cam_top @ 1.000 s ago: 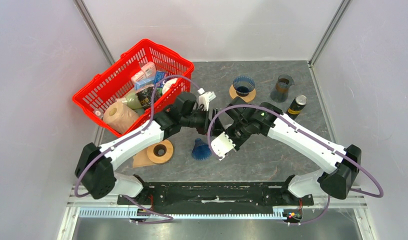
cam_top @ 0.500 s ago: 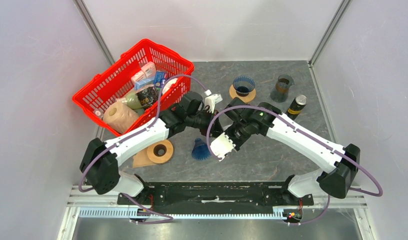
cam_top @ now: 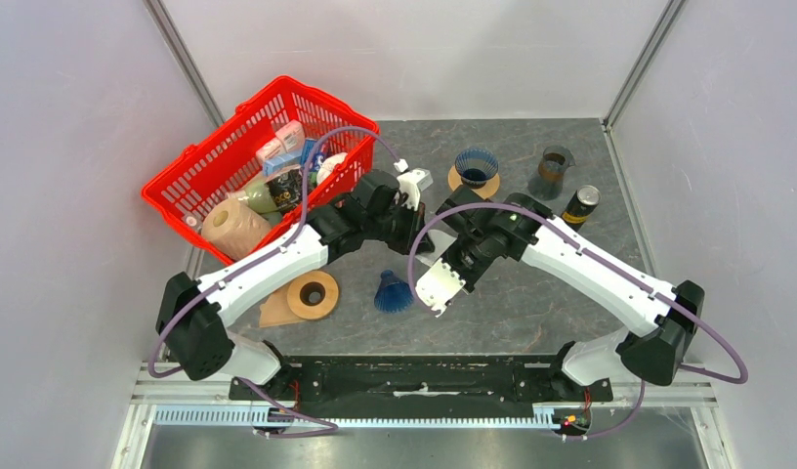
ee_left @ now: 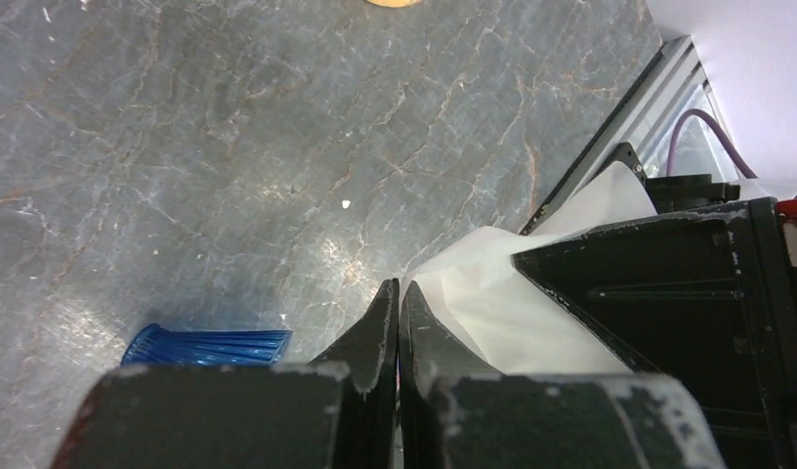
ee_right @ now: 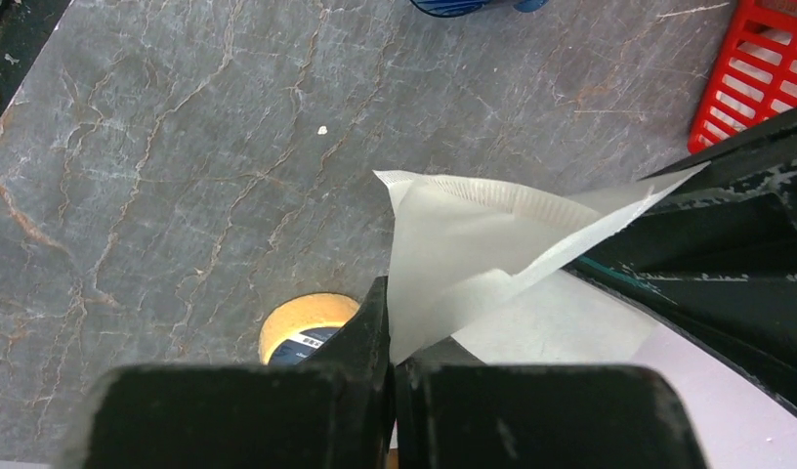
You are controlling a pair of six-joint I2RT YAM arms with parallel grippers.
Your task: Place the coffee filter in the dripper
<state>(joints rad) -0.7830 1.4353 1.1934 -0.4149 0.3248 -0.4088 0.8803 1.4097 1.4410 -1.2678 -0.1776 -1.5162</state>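
Both arms meet above the middle of the table and hold a white paper coffee filter [ee_right: 453, 244] between them. My right gripper [ee_right: 388, 313] is shut on its lower corner. My left gripper [ee_left: 398, 283] is shut on the far edge of the filter [ee_left: 492, 303], so the paper is stretched and partly spread open. In the top view the arms hide part of the filter. A blue ribbed dripper [cam_top: 476, 168] stands mouth-up on a wooden ring at the back. A second blue ribbed cone [cam_top: 393, 291] rests on the table below the grippers, also showing in the left wrist view [ee_left: 204, 347].
A red basket [cam_top: 263, 166] of packages and a paper roll stands at the back left. A wooden ring stand [cam_top: 312, 293] lies at the near left. A dark measuring cup [cam_top: 553, 171] and a can [cam_top: 582, 203] are at the back right. A yellow-rimmed round thing [ee_right: 302, 322] sits under the right fingers.
My left gripper has moved farther back, and its jaws have closed on the filter's edge. The right gripper kept its hold and shifted only slightly.
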